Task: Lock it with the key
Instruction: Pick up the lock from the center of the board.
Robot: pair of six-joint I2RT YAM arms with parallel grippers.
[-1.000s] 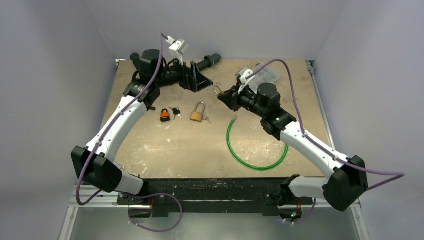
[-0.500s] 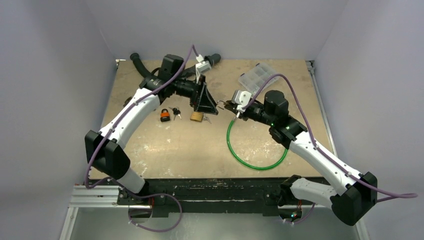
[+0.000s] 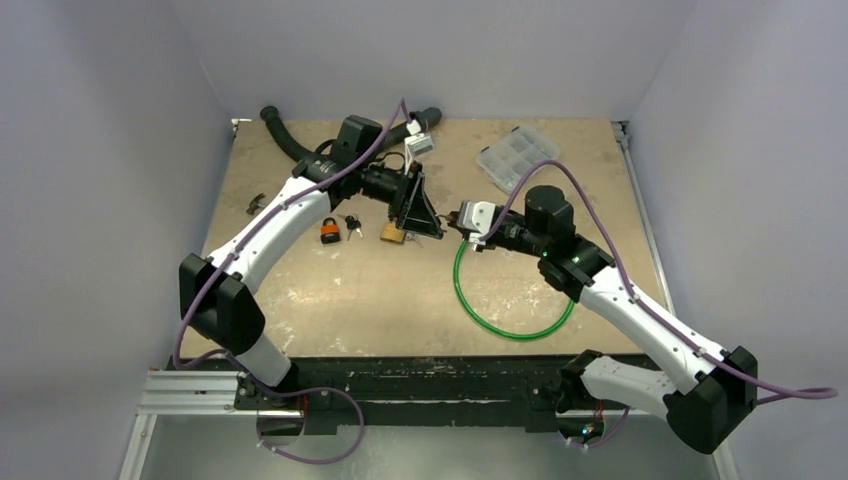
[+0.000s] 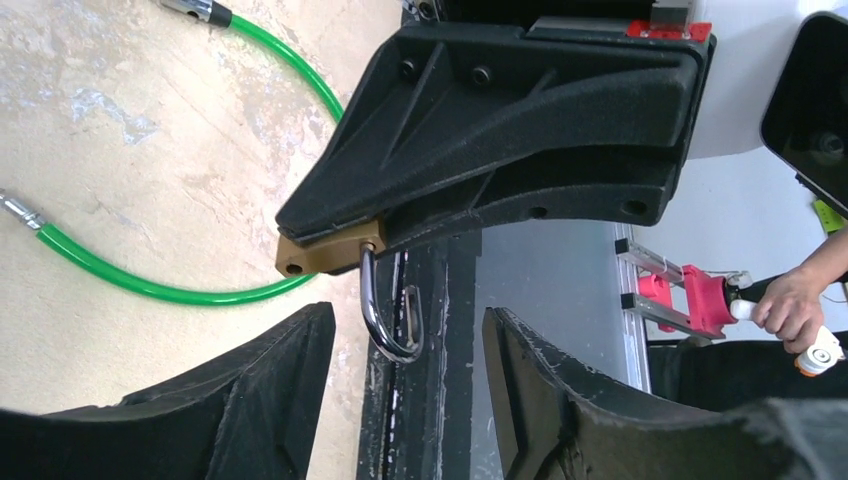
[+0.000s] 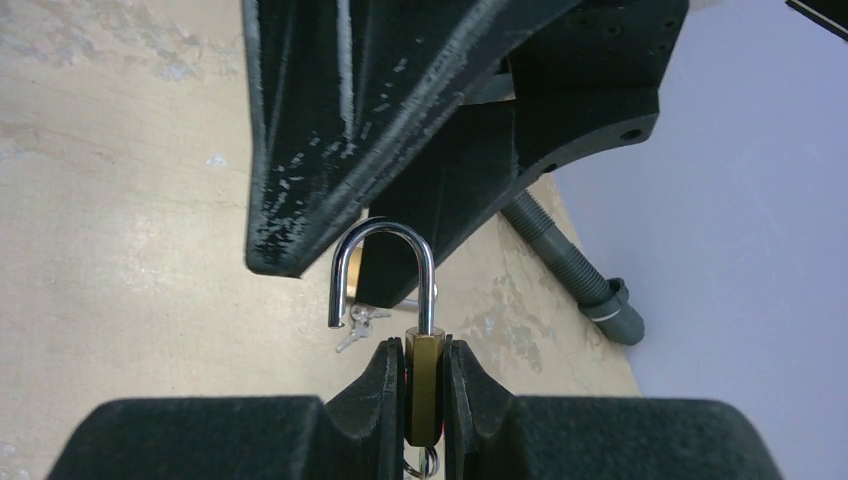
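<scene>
A small brass padlock (image 5: 423, 385) stands upright between the fingers of my right gripper (image 5: 424, 400), which is shut on its body. Its steel shackle (image 5: 385, 270) is swung open. A key ring (image 5: 421, 466) shows under the lock body; the key itself is mostly hidden. In the left wrist view the same padlock (image 4: 325, 255) pokes out from under the right gripper, and its shackle (image 4: 385, 320) hangs between the fingers of my left gripper (image 4: 405, 345). The left jaws stand apart and touch nothing. Seen from above, my left gripper (image 3: 425, 222) meets my right gripper (image 3: 452, 226) mid-table.
A second brass padlock (image 3: 391, 234) lies partly under the left gripper, with an orange padlock (image 3: 328, 231) and loose keys (image 3: 351, 224) to its left. A green tube loop (image 3: 510, 300) lies below the right arm. A clear organiser box (image 3: 515, 155) and black hose (image 3: 290, 140) sit at the back.
My left arm has swung from the back of the table to the right gripper, its jaws narrowing. My right gripper has carried the padlock slightly toward the front and turned toward the left gripper.
</scene>
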